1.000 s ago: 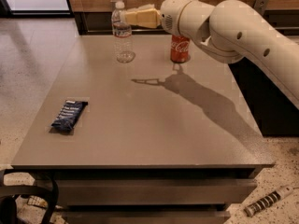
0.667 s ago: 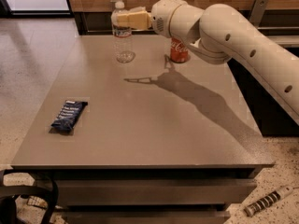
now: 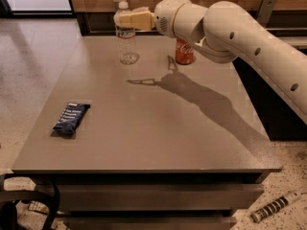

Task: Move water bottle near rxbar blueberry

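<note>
The water bottle (image 3: 127, 44) is clear with a white cap and stands upright at the back left of the grey table (image 3: 158, 128). My gripper (image 3: 123, 19) is at the bottle's upper part, just under the cap, reaching in from the right and overlapping its shoulder. The bottle's base rests on the table. The rxbar blueberry (image 3: 71, 119), a flat dark navy wrapper with white lettering, lies near the table's left edge, well in front of the bottle and far from the gripper.
A red Coca-Cola can (image 3: 184, 51) stands at the back of the table, right of the bottle and partly behind my arm (image 3: 230, 28). A wooden wall panel runs behind the table. The floor lies to the left and right.
My gripper has moved left from beside the bottle until it overlaps the bottle's upper part. The bottle, the can and the bar have not moved.
</note>
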`<state>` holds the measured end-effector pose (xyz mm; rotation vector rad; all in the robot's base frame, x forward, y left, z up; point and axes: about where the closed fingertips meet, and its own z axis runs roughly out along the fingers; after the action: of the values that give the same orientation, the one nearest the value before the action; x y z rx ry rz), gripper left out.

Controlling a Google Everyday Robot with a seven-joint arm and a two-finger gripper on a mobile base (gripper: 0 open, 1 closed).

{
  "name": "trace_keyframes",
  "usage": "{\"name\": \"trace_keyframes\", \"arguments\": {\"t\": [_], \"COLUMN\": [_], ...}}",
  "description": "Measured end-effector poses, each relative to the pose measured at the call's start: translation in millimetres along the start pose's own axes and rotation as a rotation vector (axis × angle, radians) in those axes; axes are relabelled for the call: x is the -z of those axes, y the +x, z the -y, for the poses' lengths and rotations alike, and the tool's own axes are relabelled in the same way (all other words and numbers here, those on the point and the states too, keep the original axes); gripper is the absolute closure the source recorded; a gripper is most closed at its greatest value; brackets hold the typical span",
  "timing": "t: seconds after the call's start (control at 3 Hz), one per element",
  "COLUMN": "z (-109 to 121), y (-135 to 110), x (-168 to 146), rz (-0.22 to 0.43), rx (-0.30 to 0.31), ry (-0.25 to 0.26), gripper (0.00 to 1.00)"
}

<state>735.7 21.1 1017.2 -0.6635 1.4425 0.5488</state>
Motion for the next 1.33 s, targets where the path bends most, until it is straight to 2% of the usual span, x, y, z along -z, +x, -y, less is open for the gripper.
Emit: {"name": "trace_keyframes", "arguments": {"t": [0.33, 0.67, 1.0, 1.33], "z": [5, 7, 8, 4], "y": [25, 44, 57, 69], "x": [-13, -22, -34, -53], "rz": [-0.076, -0.115, -0.12, -0.116], "rx": [-0.048, -0.082, -0.104, -0.124], "ry": [-0.006, -0.011, -0.02, -0.052], "gripper": [0.0, 0.0, 0.0, 0.0]}}
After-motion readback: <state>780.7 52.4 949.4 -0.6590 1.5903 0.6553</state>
